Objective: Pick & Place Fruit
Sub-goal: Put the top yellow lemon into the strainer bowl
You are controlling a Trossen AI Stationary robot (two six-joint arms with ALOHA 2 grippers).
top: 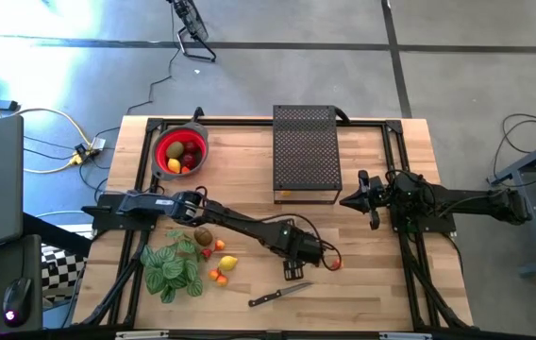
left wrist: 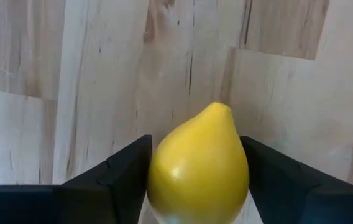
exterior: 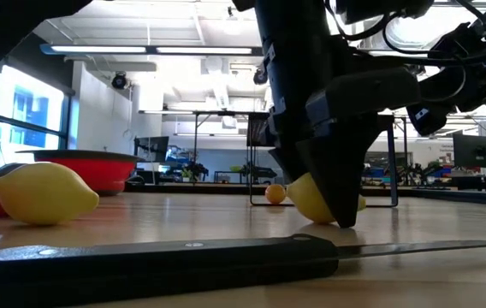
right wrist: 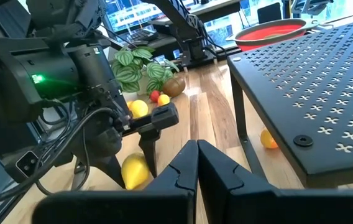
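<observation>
Wooden desk (top: 372,274), light planks in a black frame, a workshop hall behind it: we enter the contents from the item in hand outward. One yellow lemon (left wrist: 198,165) lies on the desk toward the near right of centre, between the two fingers of the left pincer (top: 317,253); the jaws stand partly open, one on each flank, and we cannot tell whether they already touch the skin, so we do not count it as held. Just beside it on the desk sits a small red piece (top: 335,264). Nearer the front edge lies a black-handled knife (top: 279,295). Off to the left are a second lemon (top: 228,263), a kiwi (top: 203,236) and small orange pieces (top: 219,275), next to a green striped plant (top: 172,267). A red bowl (top: 182,151) at the far left corner already holds several fruit. A black perforated stand (top: 306,154) occupies the far centre, a small orange fruit (right wrist: 268,139) beneath it. The right pincer (top: 357,198) waits closed and empty beside the stand. Handling note, in our judgement: close squarely across the lemon's widest part, since the tapered end may squirt out, lift straight up clear of the red piece, then carry to the bowl.
</observation>
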